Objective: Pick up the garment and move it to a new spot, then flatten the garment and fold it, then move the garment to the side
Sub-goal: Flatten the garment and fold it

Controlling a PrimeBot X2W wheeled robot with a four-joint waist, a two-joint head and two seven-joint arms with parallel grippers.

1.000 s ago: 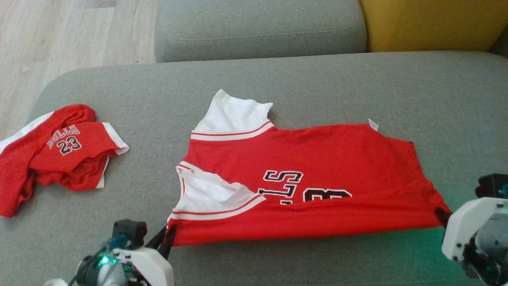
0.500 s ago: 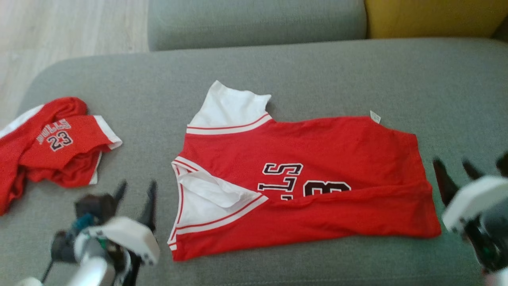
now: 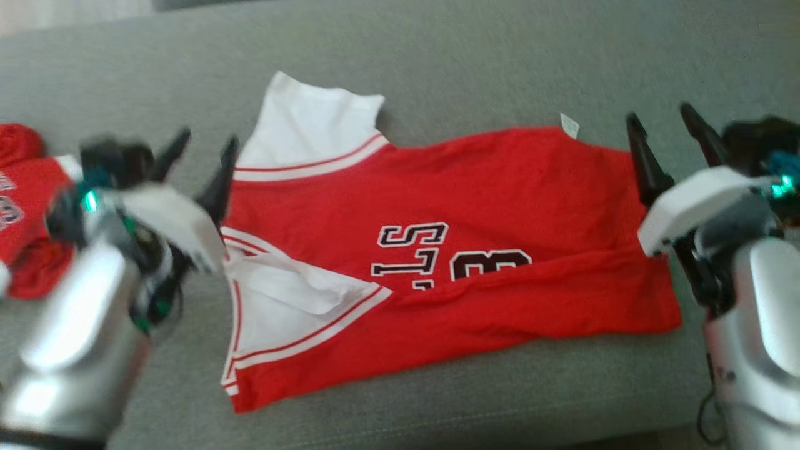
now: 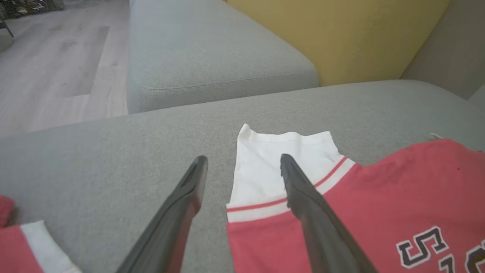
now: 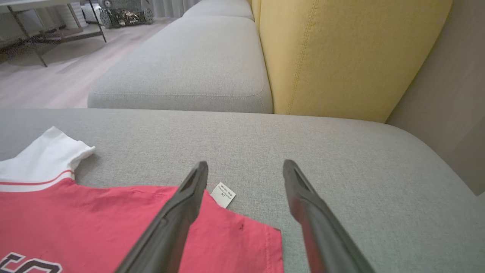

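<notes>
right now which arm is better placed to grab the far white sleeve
Left. Its open jaws are beside the white sleeve; the right arm's jaws are at the opposite end of the jersey, by the tag.

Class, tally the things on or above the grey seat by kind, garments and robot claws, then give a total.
Garments: 2, the red jersey and a second red garment
Claws: 2, the left claw and the right claw, both open
Total: 4

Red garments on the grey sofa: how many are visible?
2. One jersey lies spread in the middle of the cushion; a second red garment lies at the robot's left, partly behind the left arm.
</notes>
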